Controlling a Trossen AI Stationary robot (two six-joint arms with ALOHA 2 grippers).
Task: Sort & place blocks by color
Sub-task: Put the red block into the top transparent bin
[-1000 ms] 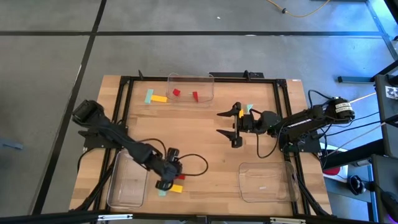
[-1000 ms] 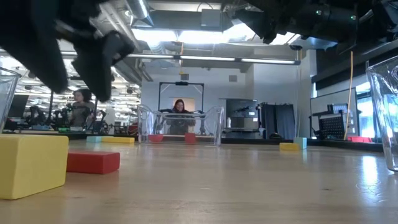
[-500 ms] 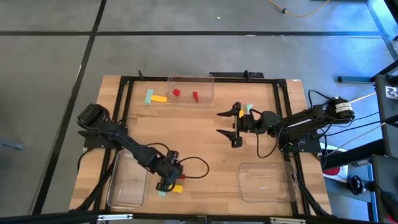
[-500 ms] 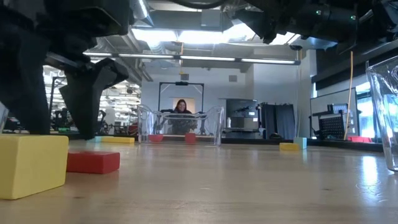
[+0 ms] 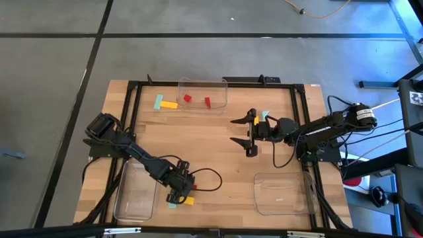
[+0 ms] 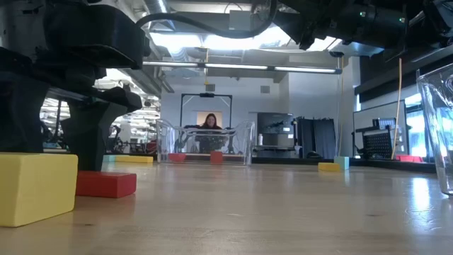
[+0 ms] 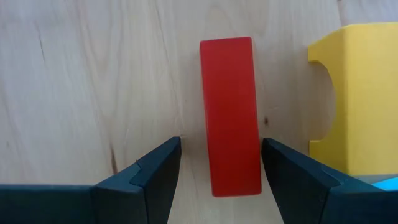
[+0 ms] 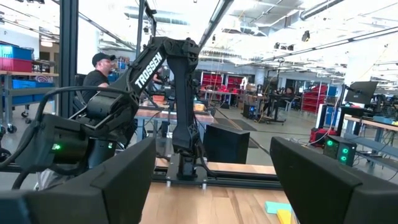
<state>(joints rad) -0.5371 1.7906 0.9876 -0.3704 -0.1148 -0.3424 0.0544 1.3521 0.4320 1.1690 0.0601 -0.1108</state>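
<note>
The red block [image 7: 231, 115] lies flat on the wooden table [image 5: 211, 158], near the front edge on the left side, just beside a clear tray [image 5: 135, 192]. In the left wrist view its long axis runs straight away from the gripper, parallel to the two dark fingers [image 7: 152, 177]. The left gripper [image 5: 177, 194] is down over this block with its jaws open, one finger on each long side; a thin strip of wood shows between each finger and the block, so they are not yet touching it. A yellow block [image 7: 351, 99] with a half-round notch stands just beside the red one, and a small piece of a teal block [image 7: 382, 182] shows next to it. In the low view the red block [image 6: 106, 183] lies behind the yellow one [image 6: 37, 188].

Compared with a second ago, the left gripper has come lower, and now its fingers reach down to the table around the red block. The block itself has not moved.

The right gripper [image 5: 242, 133] waits above the middle of the table with its jaws wide open, unchanged, holding nothing.
</note>
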